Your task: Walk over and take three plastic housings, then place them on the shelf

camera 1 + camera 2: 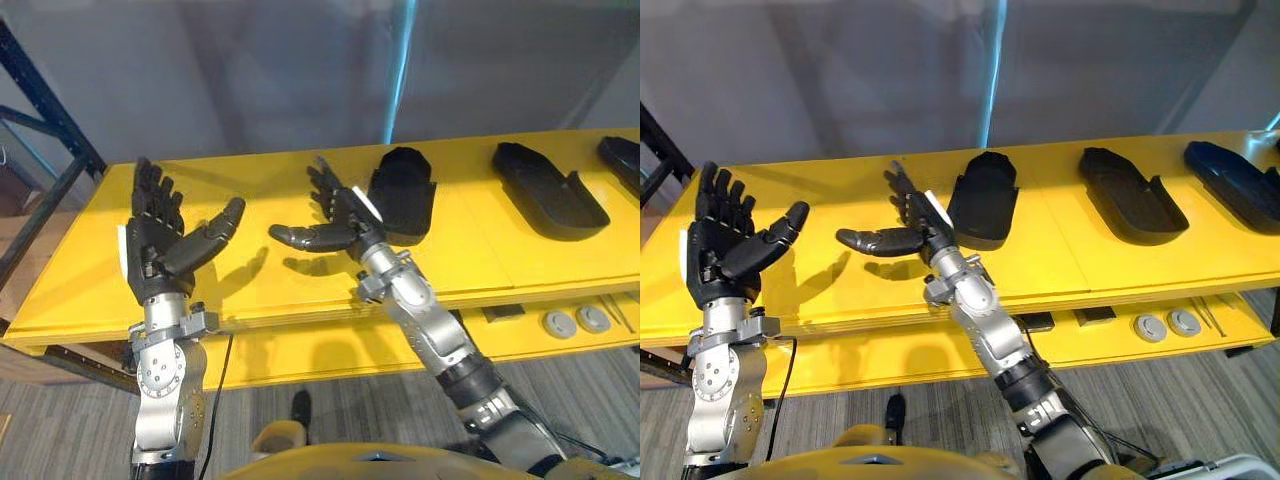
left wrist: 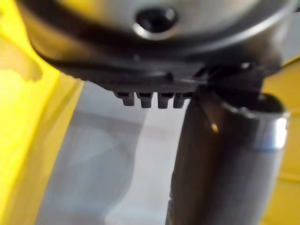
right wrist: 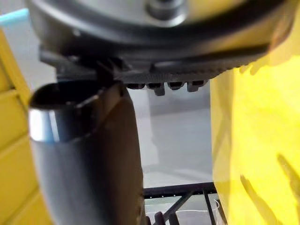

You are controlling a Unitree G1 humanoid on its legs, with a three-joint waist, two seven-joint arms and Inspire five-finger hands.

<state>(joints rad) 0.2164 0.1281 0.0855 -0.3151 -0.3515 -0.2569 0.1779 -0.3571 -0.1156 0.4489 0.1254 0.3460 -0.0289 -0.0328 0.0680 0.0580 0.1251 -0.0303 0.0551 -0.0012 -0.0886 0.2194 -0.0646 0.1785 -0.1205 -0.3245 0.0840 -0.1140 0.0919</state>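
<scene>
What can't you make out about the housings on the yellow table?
Rightmost housing: near end cut off by the left eye view's right edge.
Leftmost housing: its left rim hidden behind the right hand; contact unclear.
Round grey parts on the lower shelf: too small to identify.

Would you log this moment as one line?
left hand open, empty | right hand open beside nearest housing | none lifted off yellow table

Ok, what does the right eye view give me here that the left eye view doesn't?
Right eye view: the third housing nearly whole at the right end of the yellow table. Left eye view: more of the blue rack frame left of the table. Both: the left hand and right hand open above the table, the near housing by the right hand, and the middle housing.
</scene>
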